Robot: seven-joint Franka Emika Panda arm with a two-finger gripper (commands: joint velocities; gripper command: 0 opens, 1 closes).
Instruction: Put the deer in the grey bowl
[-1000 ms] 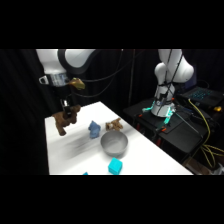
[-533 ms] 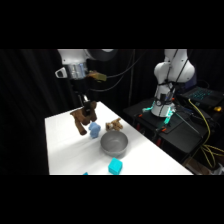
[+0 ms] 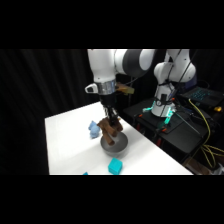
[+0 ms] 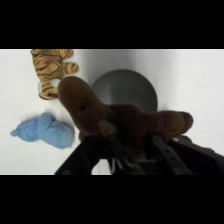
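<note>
My gripper (image 3: 110,118) is shut on the dark brown plush deer (image 3: 108,129) and holds it in the air right above the grey bowl (image 3: 116,145). In the wrist view the deer (image 4: 115,120) lies crosswise between my fingers, its head toward the left, and hides the near part of the grey bowl (image 4: 131,90), whose shiny inside shows beyond it. The gripper's black linkage rises under the deer, and the fingertips are buried in the plush.
A small blue toy (image 3: 93,128) (image 4: 47,132) lies just left of the bowl. A striped tan plush toy (image 4: 52,67) lies beside the bowl, hidden behind the arm in the side view. A cyan block (image 3: 115,166) sits in front of the bowl near the table's front edge.
The arm has carried the deer from the table's far left side toward the right and forward, so that it now hangs over the bowl.
</note>
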